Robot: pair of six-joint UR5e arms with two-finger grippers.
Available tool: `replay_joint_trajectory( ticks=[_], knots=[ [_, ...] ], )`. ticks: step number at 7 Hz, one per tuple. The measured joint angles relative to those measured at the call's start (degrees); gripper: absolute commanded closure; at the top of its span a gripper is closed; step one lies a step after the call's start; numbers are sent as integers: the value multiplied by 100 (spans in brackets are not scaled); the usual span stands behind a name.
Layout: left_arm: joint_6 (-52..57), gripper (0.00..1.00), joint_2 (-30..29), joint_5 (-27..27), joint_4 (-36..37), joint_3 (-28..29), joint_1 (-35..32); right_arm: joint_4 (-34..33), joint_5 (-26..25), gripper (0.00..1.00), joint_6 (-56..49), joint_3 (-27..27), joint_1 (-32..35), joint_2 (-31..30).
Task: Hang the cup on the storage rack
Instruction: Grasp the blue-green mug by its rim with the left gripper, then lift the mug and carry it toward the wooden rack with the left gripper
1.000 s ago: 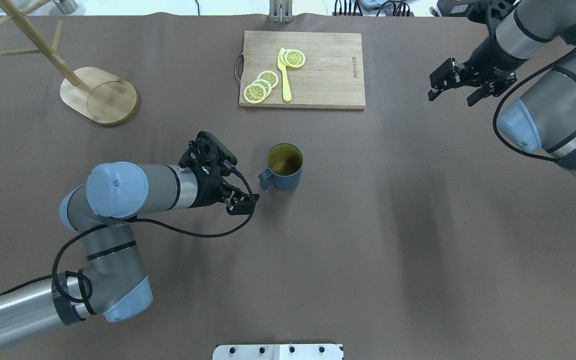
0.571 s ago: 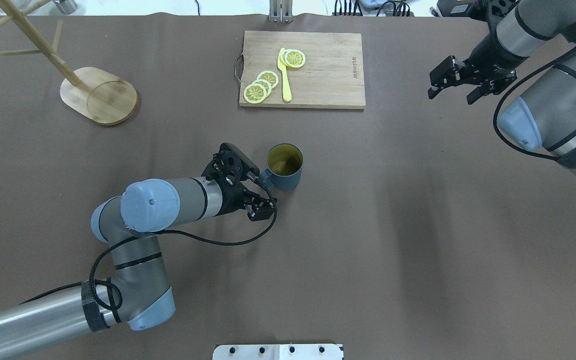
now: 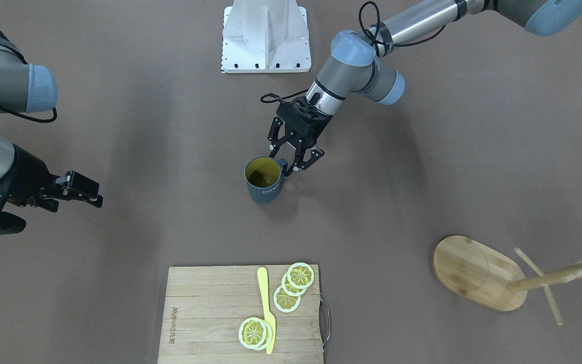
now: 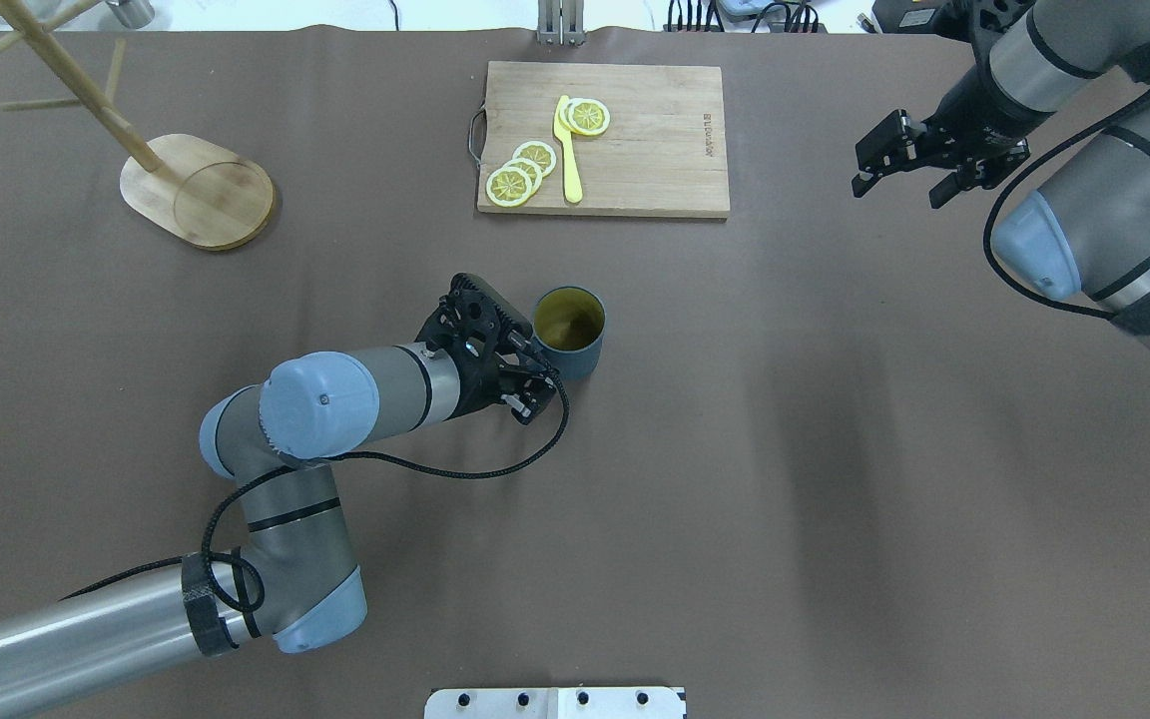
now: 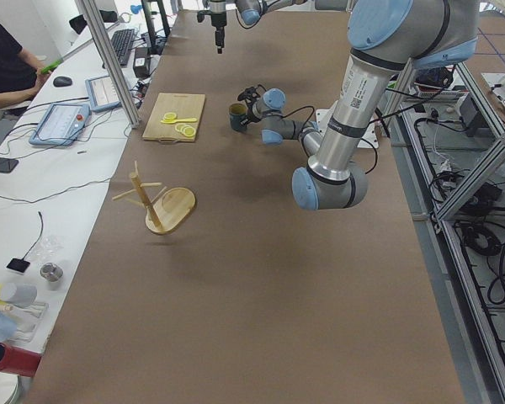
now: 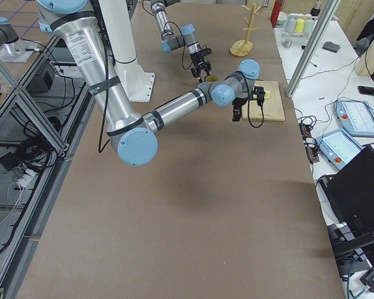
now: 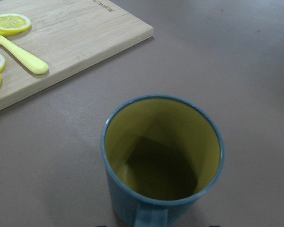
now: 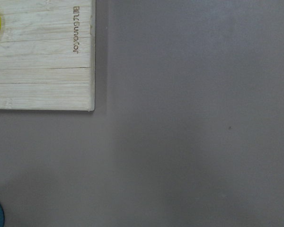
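Cup [image 3: 263, 186] stands upright mid-table [image 3: 422, 167], well apart from the mug tree [image 4: 198, 190]. I read my left tool [image 3: 287, 159] closing, fingers [image 3: 307, 158] flanking the cup's handle [image 3: 283, 165]; right tool [image 4: 896, 190] spread, holding nothing.

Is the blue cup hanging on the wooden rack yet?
No, the cup stands upright on the table, well apart from the storage rack.

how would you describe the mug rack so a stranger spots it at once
On the brown table, look to the far corner on the robot's left. The storage rack stands there: an oval wooden base with a post and thin pegs, unlike the flat rectangular cutting board.
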Motion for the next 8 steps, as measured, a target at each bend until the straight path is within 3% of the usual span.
replay_joint_trajectory(
  ticks=[1, 5, 8],
  knots=[
    [-8, 100, -8, 3, 0, 41, -28, 2, -3, 0, 18, 0, -3, 3],
    [-400, 100, -31, -86, -12, -47, -410, 59, 0, 0, 320, 73, -23, 13],
    [-1736, 100, 36, -1162, -47, -493, -1276, 57, -5, 0, 362, 241, -23, 8]
  ],
)
